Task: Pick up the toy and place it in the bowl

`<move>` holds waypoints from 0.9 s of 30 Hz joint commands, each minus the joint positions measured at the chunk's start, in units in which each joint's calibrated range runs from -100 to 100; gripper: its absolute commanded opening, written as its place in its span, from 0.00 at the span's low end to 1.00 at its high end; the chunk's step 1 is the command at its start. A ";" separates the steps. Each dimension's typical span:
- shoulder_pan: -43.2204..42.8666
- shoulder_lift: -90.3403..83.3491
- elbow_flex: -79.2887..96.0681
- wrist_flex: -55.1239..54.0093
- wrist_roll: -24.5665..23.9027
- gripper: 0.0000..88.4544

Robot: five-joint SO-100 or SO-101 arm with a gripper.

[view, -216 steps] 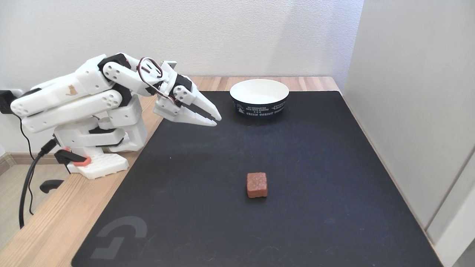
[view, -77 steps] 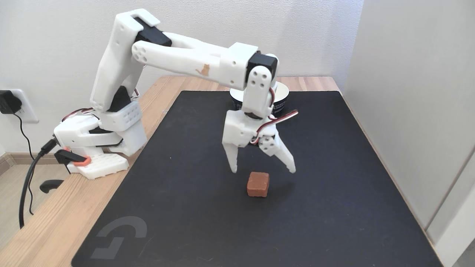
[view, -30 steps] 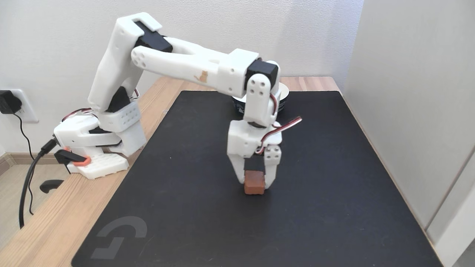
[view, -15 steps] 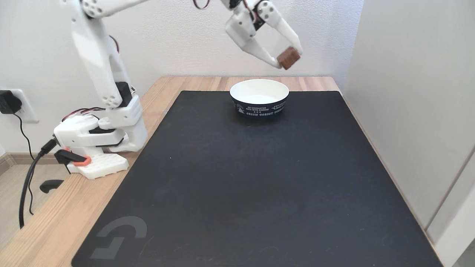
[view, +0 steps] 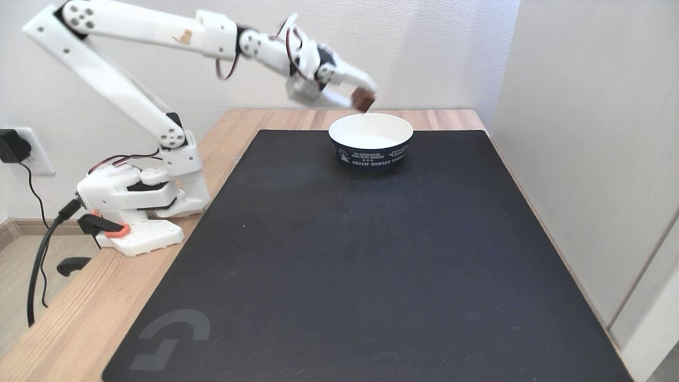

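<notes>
The toy (view: 363,99), a small reddish-brown block, is held in the air between the white fingertips of my gripper (view: 365,97), which is shut on it. It hangs just above the far left rim of the bowl (view: 371,139). The bowl is round, white inside and dark navy outside with white lettering, and stands at the far end of the black mat. Its inside shows nothing in it. My arm reaches in from the left, stretched out nearly level.
A black mat (view: 366,254) covers most of the wooden table (view: 69,323). The arm's base (view: 138,204) sits at the left with cables running off the edge. A pale wall panel (view: 589,159) stands close along the mat's right side.
The gripper closed on the toy on the mat, lifted it high, and has now come down and to the left, to just over the bowl's rim.
</notes>
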 commanded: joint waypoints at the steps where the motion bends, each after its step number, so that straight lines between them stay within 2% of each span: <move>1: -1.83 3.76 2.97 -10.24 -0.71 0.03; 14: -2.33 11.26 0.81 -12.95 -0.71 0.04; 16: -3.08 12.76 -0.73 -12.86 -0.66 0.13; 20: -4.50 13.34 -1.00 -12.35 -0.66 0.38; 27: -3.33 12.34 -2.89 -12.44 -0.66 0.26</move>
